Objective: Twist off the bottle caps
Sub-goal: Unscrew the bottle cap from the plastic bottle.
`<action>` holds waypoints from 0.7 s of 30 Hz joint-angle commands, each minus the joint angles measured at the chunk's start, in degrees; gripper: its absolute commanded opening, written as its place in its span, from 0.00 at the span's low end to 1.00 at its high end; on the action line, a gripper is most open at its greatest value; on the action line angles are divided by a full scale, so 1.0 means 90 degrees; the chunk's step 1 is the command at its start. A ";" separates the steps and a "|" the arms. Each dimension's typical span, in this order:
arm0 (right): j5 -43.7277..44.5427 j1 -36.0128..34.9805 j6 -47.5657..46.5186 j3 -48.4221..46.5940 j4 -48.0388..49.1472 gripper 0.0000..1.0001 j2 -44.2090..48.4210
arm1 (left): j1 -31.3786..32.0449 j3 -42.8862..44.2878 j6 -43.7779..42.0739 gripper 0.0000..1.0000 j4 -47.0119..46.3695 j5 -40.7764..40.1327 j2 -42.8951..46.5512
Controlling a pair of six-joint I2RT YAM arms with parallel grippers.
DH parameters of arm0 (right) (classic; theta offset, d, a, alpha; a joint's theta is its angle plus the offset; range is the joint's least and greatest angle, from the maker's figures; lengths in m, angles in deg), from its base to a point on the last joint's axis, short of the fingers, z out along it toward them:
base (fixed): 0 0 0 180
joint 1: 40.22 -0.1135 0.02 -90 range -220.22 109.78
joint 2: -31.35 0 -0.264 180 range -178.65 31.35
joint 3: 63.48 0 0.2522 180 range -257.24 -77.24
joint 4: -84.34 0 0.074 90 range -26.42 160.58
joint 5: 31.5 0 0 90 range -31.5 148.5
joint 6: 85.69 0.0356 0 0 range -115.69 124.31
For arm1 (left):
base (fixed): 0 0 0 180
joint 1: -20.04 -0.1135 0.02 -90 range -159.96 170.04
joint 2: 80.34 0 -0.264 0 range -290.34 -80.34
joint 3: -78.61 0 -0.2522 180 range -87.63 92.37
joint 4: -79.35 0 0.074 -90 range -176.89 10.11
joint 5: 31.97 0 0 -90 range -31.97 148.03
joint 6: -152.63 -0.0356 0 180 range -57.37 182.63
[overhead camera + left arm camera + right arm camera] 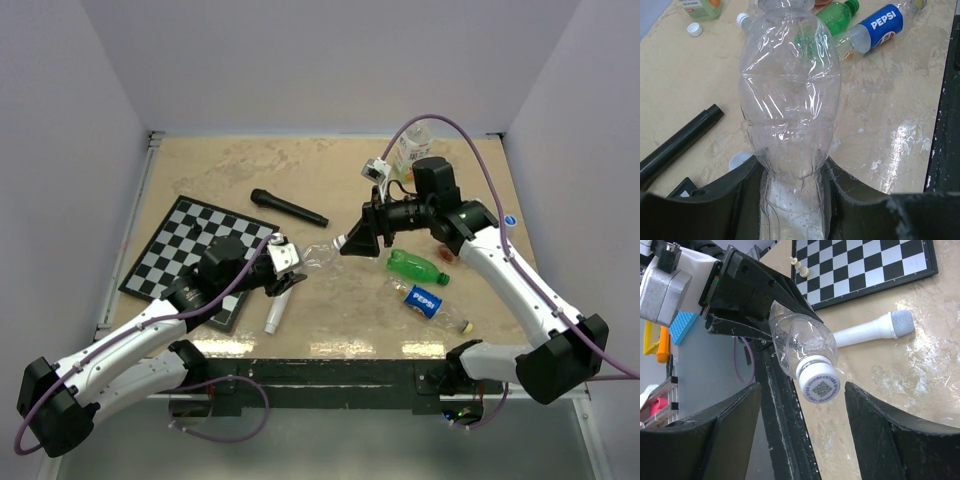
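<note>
Parted right gripper [802,387] flanking white cap [818,385] of clear bottle [800,342], microphone [875,327], chessboard [865,265]

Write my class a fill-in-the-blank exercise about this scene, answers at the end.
The left gripper is shut on the clear bottle, whose cap bears a printed ____ code.
The fingers of the right gripper stand ____ on either side of that cap.
The blue-labelled bottle reads ____.
Answers: QR; open; PEPSI.

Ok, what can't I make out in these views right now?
- Right wrist: whether the cap is loosened; its skirt hides the thread.
- Top: cap mostly covered by the right claw, too small to judge.
- Left wrist: neck of the bottle cut off by the top edge; its base in the left claw cut off at the bottom.
</note>
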 commanded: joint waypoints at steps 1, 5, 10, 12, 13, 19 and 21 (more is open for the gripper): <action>-0.0213 0.0025 0.0231 -0.0010 0.0266 0.71 0.0001 | -0.0035 0.0102 0.0051 0.00 -0.0289 0.0016 0.0058; -0.0281 0.0025 0.0251 -0.0020 0.0276 0.65 -0.0087 | -0.0035 0.0102 0.0061 0.00 -0.0289 0.0016 0.0038; -0.0369 0.0025 0.0251 -0.0039 0.0305 0.53 -0.0195 | -0.0035 0.0102 0.0051 0.00 -0.0289 -0.0003 0.0048; -0.0408 0.0035 0.0241 -0.0049 0.0315 0.43 -0.0224 | -0.0035 0.0112 0.0061 0.00 -0.0289 -0.0003 0.0048; -0.0408 0.0025 0.0232 -0.0059 0.0334 0.39 -0.0234 | -0.0035 0.0102 0.0061 0.00 -0.0289 -0.0003 0.0048; -0.0476 0.0025 -0.0138 -0.0088 0.0315 0.00 -0.0175 | -0.0035 0.0102 0.0042 0.00 -0.0280 -0.0003 0.0058; -0.0486 0.0015 -0.0751 -0.0117 0.0130 0.00 -0.0175 | -0.0035 0.0102 0.0051 0.00 -0.0280 -0.0003 0.0058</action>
